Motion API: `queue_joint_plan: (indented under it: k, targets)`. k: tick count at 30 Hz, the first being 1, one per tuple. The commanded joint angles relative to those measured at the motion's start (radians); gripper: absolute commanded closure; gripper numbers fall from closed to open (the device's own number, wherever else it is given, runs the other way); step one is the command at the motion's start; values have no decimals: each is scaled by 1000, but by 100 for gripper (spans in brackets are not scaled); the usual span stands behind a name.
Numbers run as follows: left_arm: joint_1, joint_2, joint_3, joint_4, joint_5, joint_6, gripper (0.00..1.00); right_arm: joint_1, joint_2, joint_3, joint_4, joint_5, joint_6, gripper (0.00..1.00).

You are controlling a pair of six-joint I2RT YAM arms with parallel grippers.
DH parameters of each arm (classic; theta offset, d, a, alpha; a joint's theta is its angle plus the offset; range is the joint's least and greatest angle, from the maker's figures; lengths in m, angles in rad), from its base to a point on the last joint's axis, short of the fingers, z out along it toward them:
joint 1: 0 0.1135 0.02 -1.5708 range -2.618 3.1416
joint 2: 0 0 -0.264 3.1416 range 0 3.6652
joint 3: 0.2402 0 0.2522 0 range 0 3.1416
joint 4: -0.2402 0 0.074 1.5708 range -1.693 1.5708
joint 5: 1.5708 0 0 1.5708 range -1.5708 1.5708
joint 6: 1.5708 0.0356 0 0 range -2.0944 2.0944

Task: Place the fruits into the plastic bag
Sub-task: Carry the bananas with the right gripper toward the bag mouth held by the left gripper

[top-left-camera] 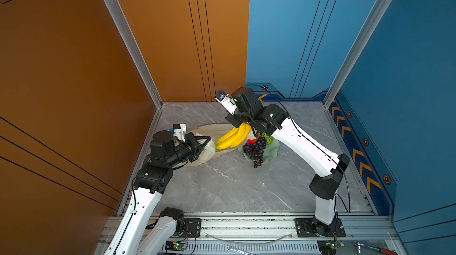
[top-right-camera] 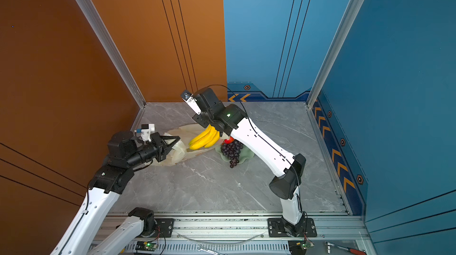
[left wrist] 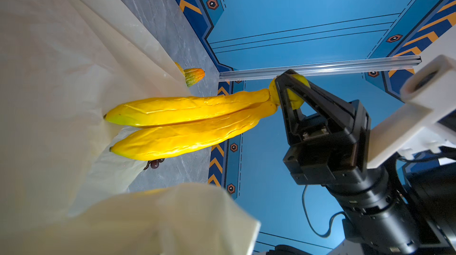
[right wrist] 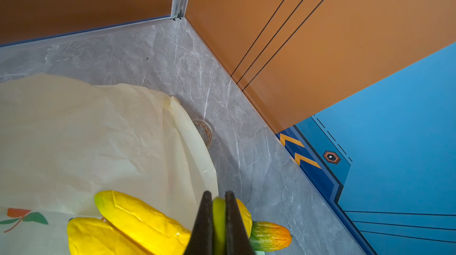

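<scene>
Right end effector [right wrist: 218,203] grips banana bunch [left wrist: 187,123] stem; left end effector [top-left-camera: 208,140] pinches plastic bag [top-left-camera: 210,149]

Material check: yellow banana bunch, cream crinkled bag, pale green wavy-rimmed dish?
The yellow banana bunch: probably soft plastic or foam; glossy skin with wrinkled ridges. The cream crinkled bag: thin translucent plastic film with sharp creases. The pale green wavy-rimmed dish: frosted plastic or glass; can't tell which.
</scene>
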Motion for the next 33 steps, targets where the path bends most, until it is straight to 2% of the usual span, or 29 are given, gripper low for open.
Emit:
queue_joint_plan:
  k: [1,11,17,21,24,27,30,33]
  targets:
    - [3,-13,32,-43,-56,3,100,22,-58,-35,31,45,-21,100]
    - [0,-26,23,-64,-76,3,100,82,-155,-120,63,65,0,100]
    - [-29,-39,27,-57,-73,11,100,115,-118,-135,92,37,76,100]
    - [-61,-45,33,-35,-42,39,100,124,-65,-103,100,60,100,100]
    - [-78,-60,38,-34,-12,62,100,104,-25,-70,101,53,117,100]
    - [-81,-80,34,-43,22,88,100,55,-8,-61,105,-15,162,100]
    - [-71,-100,32,-109,23,127,100,-6,-30,-68,108,-64,202,100]
    - [-66,-112,17,-126,38,152,100,-44,-74,-101,120,-79,191,100]
